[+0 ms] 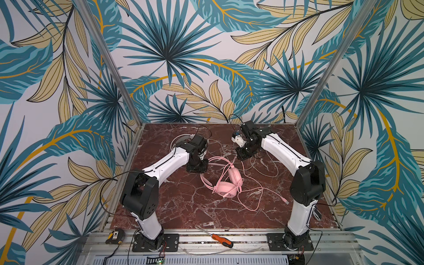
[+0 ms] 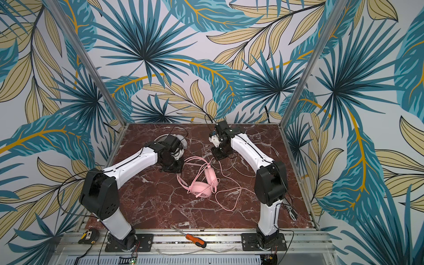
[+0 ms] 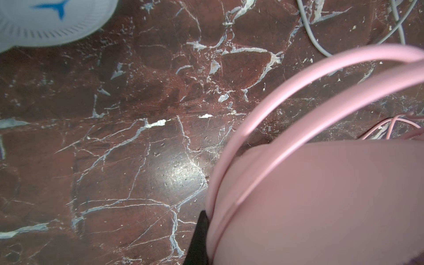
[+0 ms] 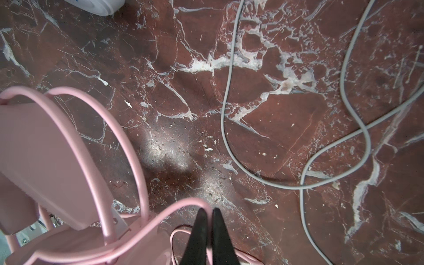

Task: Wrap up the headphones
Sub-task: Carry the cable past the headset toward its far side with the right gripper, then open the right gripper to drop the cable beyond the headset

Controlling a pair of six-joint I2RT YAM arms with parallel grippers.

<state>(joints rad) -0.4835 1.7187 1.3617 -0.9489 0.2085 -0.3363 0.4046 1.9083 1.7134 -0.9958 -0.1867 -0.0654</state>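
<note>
Pink headset position: the pink headset (image 1: 227, 189) lies in the middle of the surface (image 1: 183, 206), earcups toward the front and headband (image 3: 321, 66) arching toward the back.
White headset position: the white headset (image 3: 52, 25) lies at the back left, behind the left arm. Its grey cable (image 4: 226, 103) snakes toward the right arm.
Left gripper: the left gripper (image 1: 197, 167) is pressed together. One finger (image 3: 199, 238) touches the headband; whether it pinches cannot be told.
Right gripper: the right gripper (image 4: 209, 212) is pressed almost together, and the pink cable (image 4: 181, 202) runs into the slit between its fingers (judged a pinch).
Governing relation: the headset's long axis runs from back to front between the two arms. The left gripper is at the headband's back-left curve, the right just beyond its back-right side. The loose cable trails front-right, so the right arm is better placed to lead the winding.
Surface: dark red marble veined white.
Room: leaf-pattern walls and aluminium posts. A screwdriver (image 1: 221, 239) and a tape measure (image 1: 114, 236) lie on the front rail.
</note>
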